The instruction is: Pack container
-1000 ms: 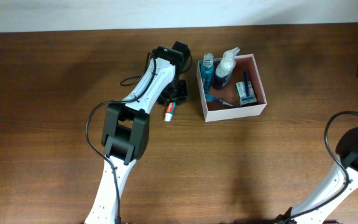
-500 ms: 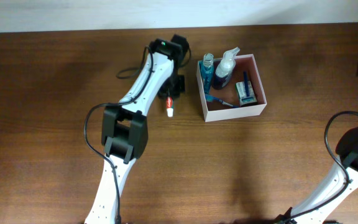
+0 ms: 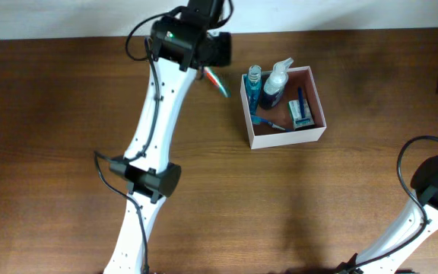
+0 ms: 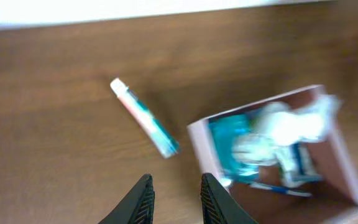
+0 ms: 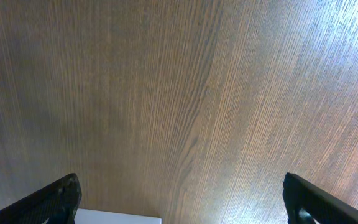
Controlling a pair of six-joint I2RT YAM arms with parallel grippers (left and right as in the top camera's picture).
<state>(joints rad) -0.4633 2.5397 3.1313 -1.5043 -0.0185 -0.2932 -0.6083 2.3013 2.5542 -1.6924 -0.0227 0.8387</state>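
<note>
Left gripper (image 4: 176, 180): jaws slightly parted, empty, hovering above the wooden table (image 3: 67, 152). The red-white-teal toothpaste tube (image 4: 145, 117) lies flat just outside the square white-walled, reddish-brown container (image 3: 289, 138), at its 10 o'clock, unpacked. Container sits 2 o'clock of table centre, bottles bunched at its 11 o'clock corner, which leaves floor space. Right gripper (image 5: 180, 186): jaws wide open, parked clear.

The overhead camera looks straight down on the whole desk (image 3: 52, 152) from high up. The left wrist camera, nearer and blurred, looks down past its claw (image 4: 174, 196), sharing the container (image 4: 196, 142) and toothpaste tube (image 4: 145, 118) with it. The right wrist camera faces desk wood close up.
</note>
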